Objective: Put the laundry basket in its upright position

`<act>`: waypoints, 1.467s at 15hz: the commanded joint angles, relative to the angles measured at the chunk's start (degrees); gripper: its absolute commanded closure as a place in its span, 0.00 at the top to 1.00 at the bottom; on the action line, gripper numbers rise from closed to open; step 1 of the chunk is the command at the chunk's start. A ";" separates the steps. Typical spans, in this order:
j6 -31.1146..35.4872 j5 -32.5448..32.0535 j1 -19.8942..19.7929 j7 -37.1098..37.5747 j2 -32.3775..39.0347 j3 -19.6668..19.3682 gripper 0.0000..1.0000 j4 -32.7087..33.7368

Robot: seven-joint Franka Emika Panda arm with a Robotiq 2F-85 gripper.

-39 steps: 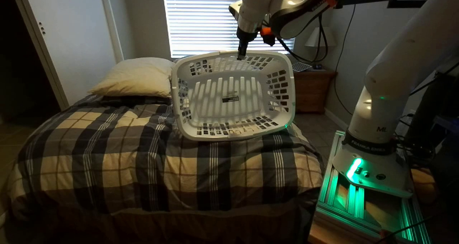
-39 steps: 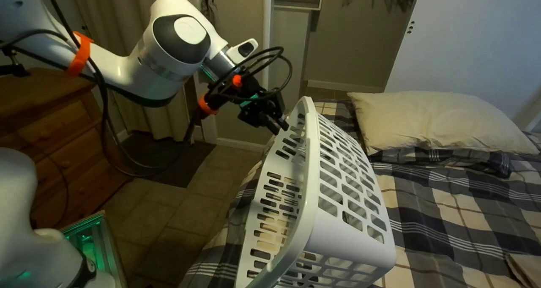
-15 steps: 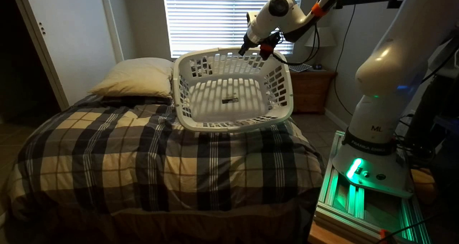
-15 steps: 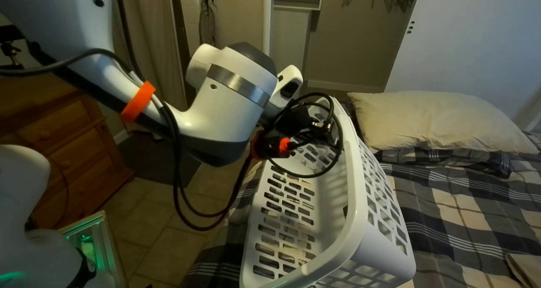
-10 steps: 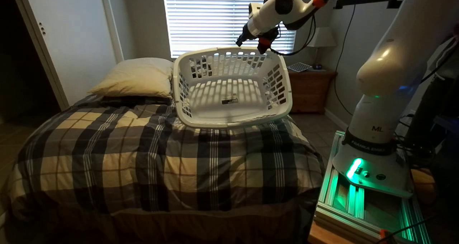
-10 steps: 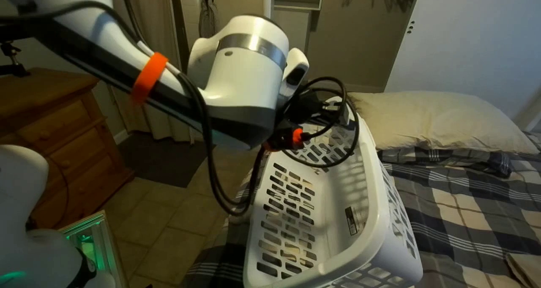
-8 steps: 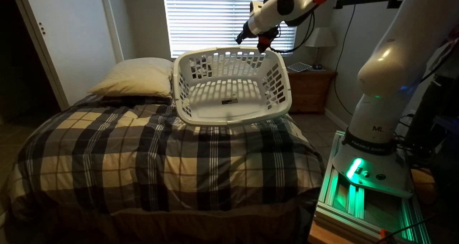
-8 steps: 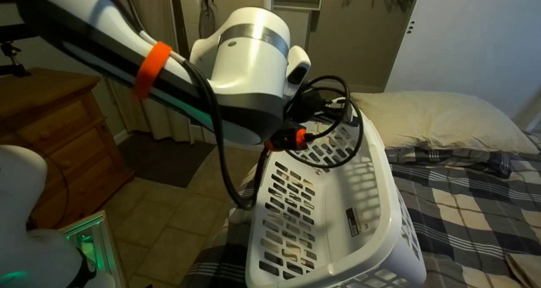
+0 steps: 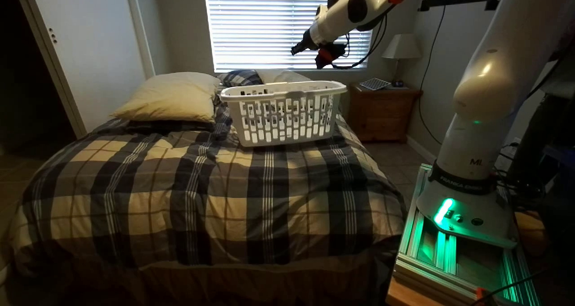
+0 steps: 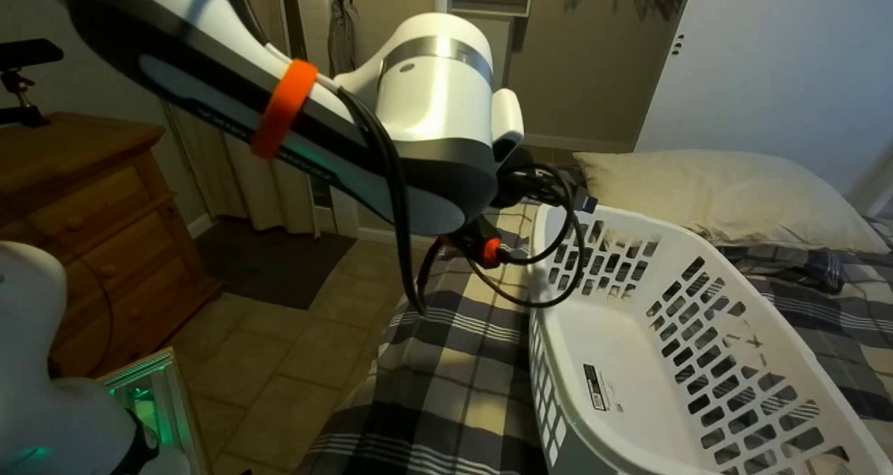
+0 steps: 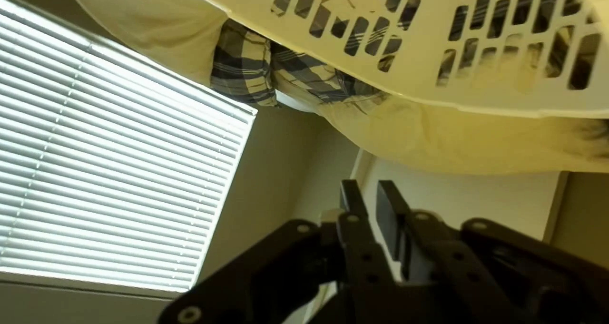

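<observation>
While the claw, low in the wrist view, is released, jaws narrowly parted, the laundry basket stands upright on plaid bedding, just above frame centre in an exterior view.

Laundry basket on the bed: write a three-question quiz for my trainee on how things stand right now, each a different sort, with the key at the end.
1. Multiple choice: which way does the opening of the white laundry basket face?
A) downward
B) upward
C) sideways

2. True or false: the gripper has nothing in its grip.

3. Fill in the blank: the basket rests on a comforter with a ____ pattern.

Key: 1. B; 2. true; 3. plaid
</observation>
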 commanded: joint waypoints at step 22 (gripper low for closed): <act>16.59 21.99 -23.47 10.11 -11.09 17.28 1.00 -22.30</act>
